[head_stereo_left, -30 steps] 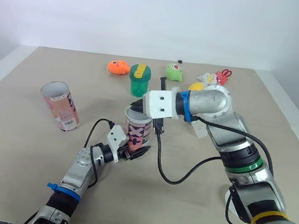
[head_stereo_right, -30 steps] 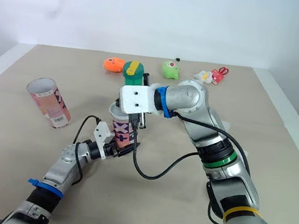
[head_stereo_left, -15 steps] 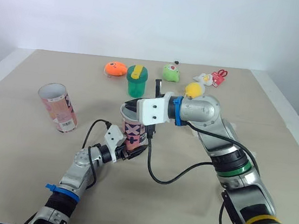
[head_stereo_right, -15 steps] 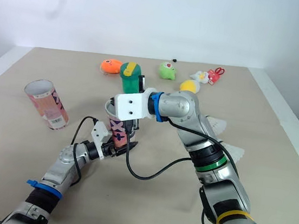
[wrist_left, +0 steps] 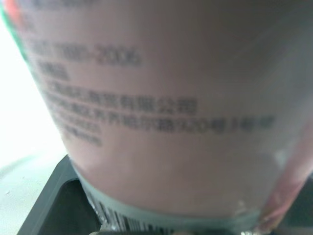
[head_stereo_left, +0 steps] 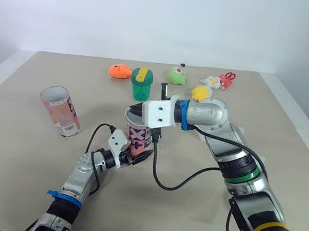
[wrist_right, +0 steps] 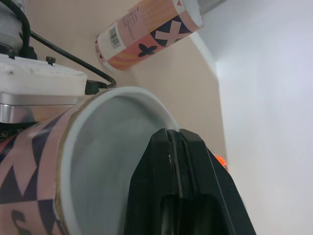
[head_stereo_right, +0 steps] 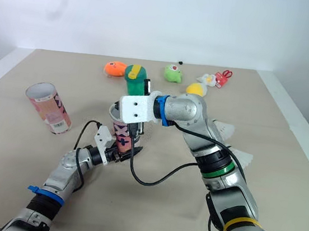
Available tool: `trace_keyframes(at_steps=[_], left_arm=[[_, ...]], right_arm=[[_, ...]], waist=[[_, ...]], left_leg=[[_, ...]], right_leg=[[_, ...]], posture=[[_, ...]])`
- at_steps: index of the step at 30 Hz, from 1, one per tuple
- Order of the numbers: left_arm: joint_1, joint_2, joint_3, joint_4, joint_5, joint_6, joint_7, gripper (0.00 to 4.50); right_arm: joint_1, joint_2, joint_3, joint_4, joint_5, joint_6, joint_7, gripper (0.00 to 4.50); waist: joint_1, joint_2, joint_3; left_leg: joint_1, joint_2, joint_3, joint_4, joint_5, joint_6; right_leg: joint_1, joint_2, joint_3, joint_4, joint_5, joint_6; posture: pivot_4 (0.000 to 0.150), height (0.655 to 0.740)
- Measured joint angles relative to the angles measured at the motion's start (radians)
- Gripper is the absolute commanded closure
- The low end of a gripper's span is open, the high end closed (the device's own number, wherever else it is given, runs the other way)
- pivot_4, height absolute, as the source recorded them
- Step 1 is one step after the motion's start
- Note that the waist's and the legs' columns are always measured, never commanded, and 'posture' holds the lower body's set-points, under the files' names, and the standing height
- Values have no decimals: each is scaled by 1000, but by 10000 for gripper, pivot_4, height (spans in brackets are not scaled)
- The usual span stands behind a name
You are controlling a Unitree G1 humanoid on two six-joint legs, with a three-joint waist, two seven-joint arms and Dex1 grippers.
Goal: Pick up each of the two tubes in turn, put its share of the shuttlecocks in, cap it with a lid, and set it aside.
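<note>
A tube [head_stereo_left: 140, 138] is held upright near its base by the left gripper [head_stereo_left: 133, 158]. The right gripper [wrist_right: 174, 133], fingers pressed together, is placed at its open mouth.

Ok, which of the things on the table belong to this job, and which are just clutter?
Job: held tube, in the left gripper; right gripper over its mouth; second tube; two white shuttlecocks.
Clutter: orange toy, green cup, green frog toy, yellow object, white toy, red scissors.
</note>
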Motion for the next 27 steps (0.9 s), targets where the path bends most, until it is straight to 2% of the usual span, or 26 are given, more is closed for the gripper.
trace_keyframes(at_steps=[1,5,10,11,12,14,15,18,27], left_arm=[[0,-2,-1,-3,0,-1,0,11292],[-2,-4,-7,-12,0,-2,-5,11292],[-13,-8,-9,-21,-1,-3,-6,11292],[-18,-9,-13,-21,0,-2,-6,11292],[-19,-9,-14,-21,0,-2,-6,11292],[-20,-12,-18,-23,0,-2,-6,11292],[-21,-13,-19,-23,0,-2,-6,11292],[-21,-13,-20,-23,0,-2,-6,11292],[-20,-12,-25,-22,5,4,-2,11292]], right_arm=[[-17,0,-5,-7,23,39,22,26455],[-65,-2,-27,-1,72,114,62,10381],[-145,-24,-63,30,173,232,140,10381],[-176,-23,-67,29,210,253,159,16314],[-192,-25,-71,28,222,259,165,19929],[-211,-52,-71,28,243,278,198,29922],[-212,-61,-68,28,245,282,207,31483],[-208,-114,-24,27,240,297,257,44739],[-172,-154,49,9,170,228,260,44739]], waist=[[2,0,1],[5,-2,3],[6,-6,12],[6,-5,12],[7,-5,12],[12,-5,12],[13,-5,12],[13,-6,13],[13,-4,12]], left_leg=[[-1,0,0,0,0,0],[-3,-1,-1,0,0,0],[-9,-1,-2,1,0,1],[-12,-2,-2,1,1,1],[-13,-2,-2,1,1,2],[-17,-2,-3,1,1,2],[-17,-2,-3,1,1,2],[-17,-3,-3,1,1,2],[-17,-5,-5,1,1,2]], right_leg=[[0,0,-1,0,0,0],[-1,-3,-5,-1,-1,0],[-3,-8,-11,-2,-1,0],[-5,-8,-12,-2,-1,1],[-5,-9,-13,-2,-2,1],[-5,-10,-17,-4,-2,1],[-5,-10,-17,-4,-2,1],[-6,-12,-17,-4,-2,2],[-5,-13,-19,-4,-3,3]], posture=[[1500,7400],[1500,7400],[1500,7400],[1500,7400],[1500,7400],[1500,7400],[1500,7400],[1500,7400],[1500,7400]])
